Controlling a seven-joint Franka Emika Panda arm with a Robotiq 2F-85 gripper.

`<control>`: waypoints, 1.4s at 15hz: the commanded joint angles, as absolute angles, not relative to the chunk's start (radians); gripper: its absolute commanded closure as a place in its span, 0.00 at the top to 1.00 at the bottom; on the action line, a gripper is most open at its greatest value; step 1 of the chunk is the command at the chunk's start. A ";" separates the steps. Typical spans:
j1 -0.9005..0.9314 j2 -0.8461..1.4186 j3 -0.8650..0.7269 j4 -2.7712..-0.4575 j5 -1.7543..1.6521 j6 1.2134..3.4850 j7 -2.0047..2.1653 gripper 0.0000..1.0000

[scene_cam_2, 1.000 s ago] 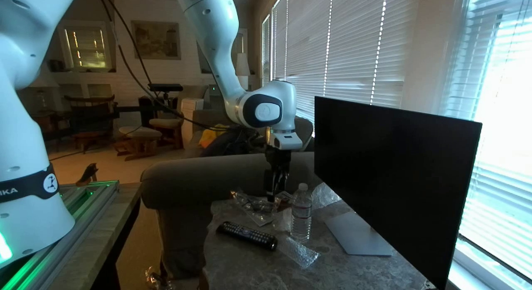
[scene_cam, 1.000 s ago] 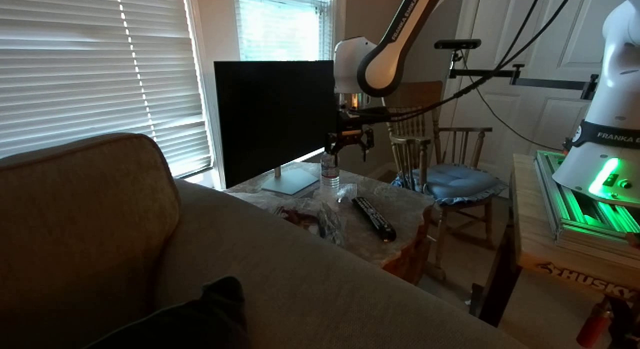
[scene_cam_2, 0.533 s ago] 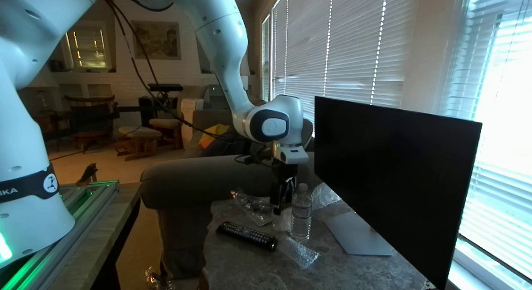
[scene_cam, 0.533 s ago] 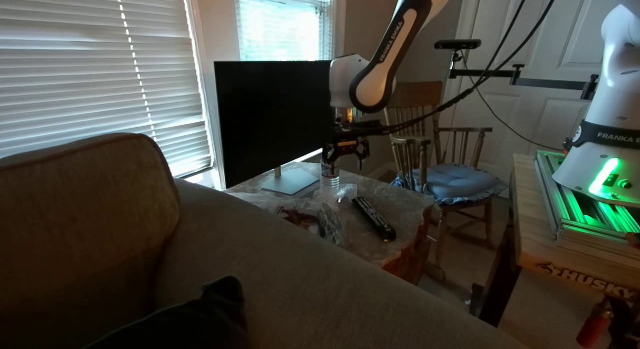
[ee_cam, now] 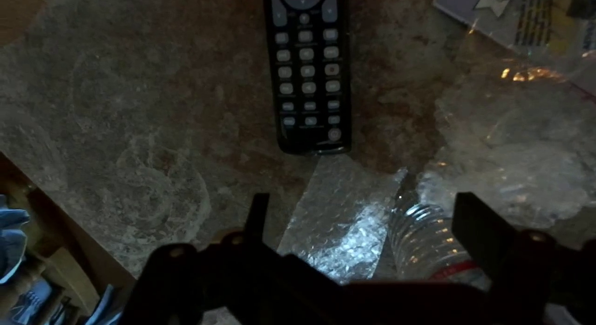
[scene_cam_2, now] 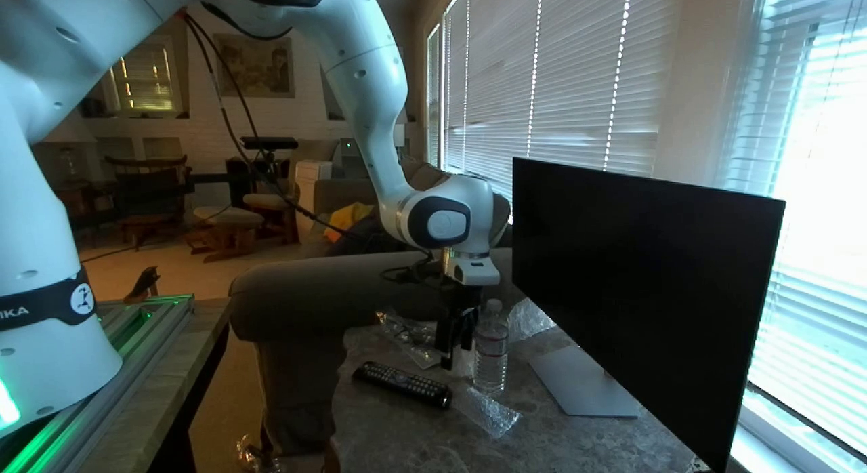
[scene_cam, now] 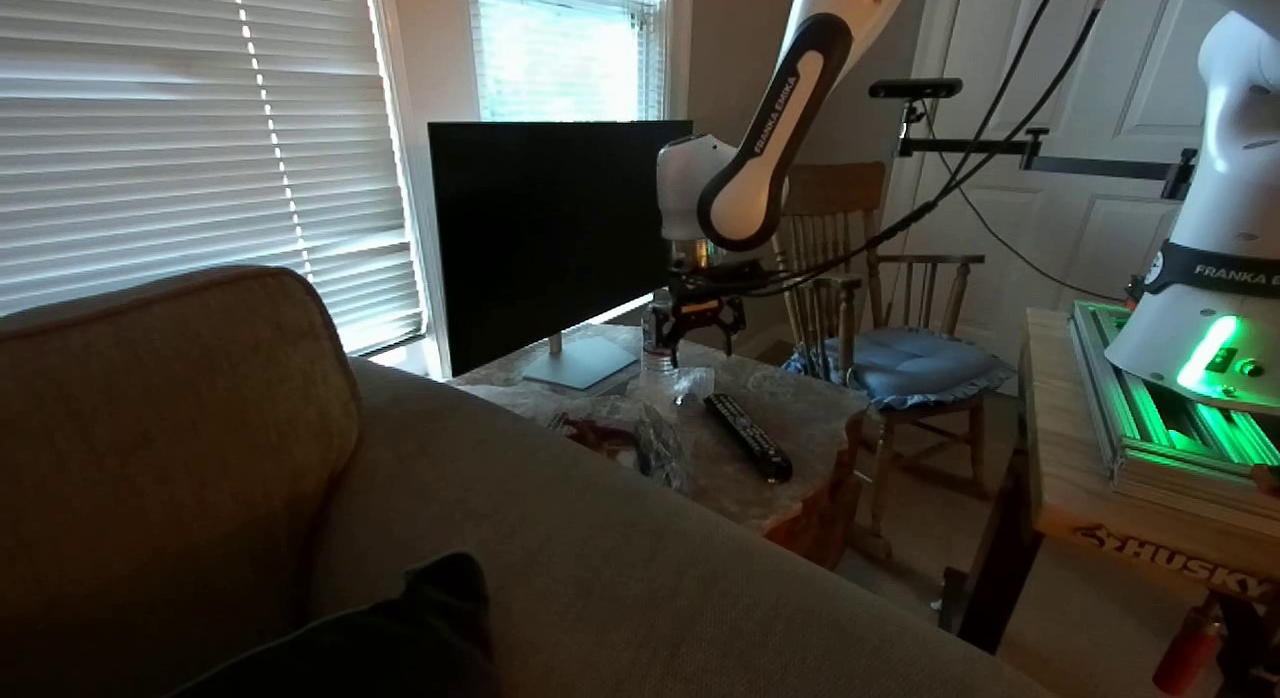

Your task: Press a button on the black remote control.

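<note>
The black remote control lies flat on the stone-topped table, buttons facing up, in both exterior views [scene_cam: 748, 438] [scene_cam_2: 403, 385]. In the wrist view the remote [ee_cam: 308, 83] runs from the top edge to the middle, its rows of pale buttons showing; its far end is cut off. My gripper [ee_cam: 362, 199] is open, with a wide gap between its fingers and nothing held. It is above the table, short of the remote's near end, not touching it. The gripper also shows in both exterior views [scene_cam: 700, 356] [scene_cam_2: 456, 356], close beside the water bottle [scene_cam_2: 491, 351].
The bottle [ee_cam: 437, 250] stands near the right finger in the wrist view. Bubble wrap [ee_cam: 340, 236] lies under the gripper by the remote's end. Clear plastic packaging [scene_cam_2: 413, 337] lies nearby. A black monitor [scene_cam_2: 637, 283] stands beside the bottle. A couch [scene_cam: 600, 578] borders the table.
The arm has come down, lowering the gripper toward the table and closer beside the bottle. The gripper stays open. The remote and bottle have not moved.
</note>
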State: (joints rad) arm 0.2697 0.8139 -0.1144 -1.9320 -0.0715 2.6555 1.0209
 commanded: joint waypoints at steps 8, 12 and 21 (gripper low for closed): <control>0.295 0.822 -0.127 -1.928 -0.053 2.640 1.016 1.00; 0.291 0.824 -0.130 -1.934 -0.055 2.616 1.007 0.69; 0.280 0.815 -0.117 -1.972 -0.049 2.651 0.979 0.04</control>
State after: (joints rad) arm 0.2794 0.8241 -0.1227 -1.9501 -0.0701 2.6337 1.0085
